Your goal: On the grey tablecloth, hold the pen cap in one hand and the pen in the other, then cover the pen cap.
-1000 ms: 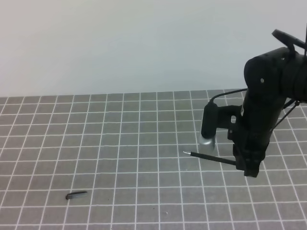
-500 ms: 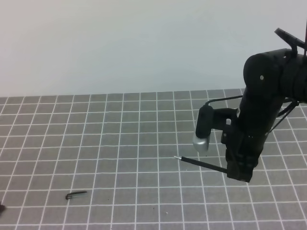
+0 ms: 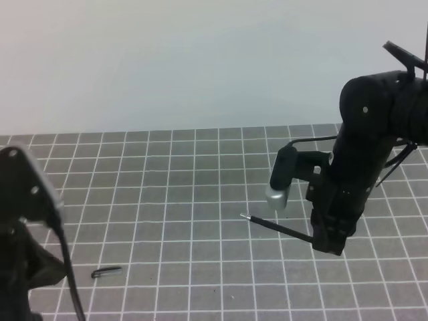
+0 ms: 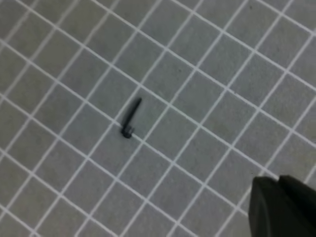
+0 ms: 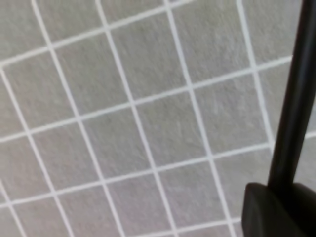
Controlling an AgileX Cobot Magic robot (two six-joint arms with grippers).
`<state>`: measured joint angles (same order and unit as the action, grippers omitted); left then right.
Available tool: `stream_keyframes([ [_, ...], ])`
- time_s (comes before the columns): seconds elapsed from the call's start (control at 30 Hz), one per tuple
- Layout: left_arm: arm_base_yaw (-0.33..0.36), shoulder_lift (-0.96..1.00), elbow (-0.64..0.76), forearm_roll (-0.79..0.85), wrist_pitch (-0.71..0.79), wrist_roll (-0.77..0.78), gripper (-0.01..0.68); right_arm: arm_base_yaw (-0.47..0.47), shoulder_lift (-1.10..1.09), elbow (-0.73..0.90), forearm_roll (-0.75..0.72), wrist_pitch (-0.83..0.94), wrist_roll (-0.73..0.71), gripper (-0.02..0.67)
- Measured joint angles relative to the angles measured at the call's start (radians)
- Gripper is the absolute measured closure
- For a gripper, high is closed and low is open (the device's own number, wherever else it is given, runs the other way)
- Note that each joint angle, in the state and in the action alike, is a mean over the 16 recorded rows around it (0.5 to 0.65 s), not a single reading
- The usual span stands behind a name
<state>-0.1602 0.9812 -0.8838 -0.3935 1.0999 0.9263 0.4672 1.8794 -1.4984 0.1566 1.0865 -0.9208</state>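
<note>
The right gripper (image 3: 328,242) at right of frame has its jaws clenched on the pen (image 3: 277,228). The pen cap (image 3: 106,272) lies lower left on the grey tablecloth (image 3: 167,200). The left gripper (image 4: 284,207), jaws closed and empty, risks nudging the slim cap aside.

Both arms are bulky matte black with rounded housings, thin black cables, and a grey-ended black wrist camera (image 3: 281,179).

The grey tablecloth (image 3: 167,200) looked like matt woven cloth with thin white printed lines. The pen (image 3: 277,228) and the pen cap (image 4: 131,118) appeared smooth black plastic; the pen's tip looked silvery.
</note>
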Motion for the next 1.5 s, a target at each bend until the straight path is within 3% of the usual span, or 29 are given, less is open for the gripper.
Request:
stream_keyframes([
  [0.33,0.000,0.305,-0.146,0.092,0.054,0.005,0.673,0.003,0.012,0.007,0.033,0.041,0.018,0.612],
  [0.67,-0.014,0.490,-0.167,0.173,-0.068,0.063,0.653,0.005,0.022,0.009,0.007,0.087,0.030,0.581],
  [1.2,-0.102,0.658,-0.167,0.300,-0.180,0.105,0.384,0.005,0.021,0.008,-0.026,0.091,0.038,0.585],
  [1.5,-0.124,0.714,-0.167,0.362,-0.250,0.104,0.295,0.005,0.018,0.008,-0.060,0.106,0.052,0.594],
])
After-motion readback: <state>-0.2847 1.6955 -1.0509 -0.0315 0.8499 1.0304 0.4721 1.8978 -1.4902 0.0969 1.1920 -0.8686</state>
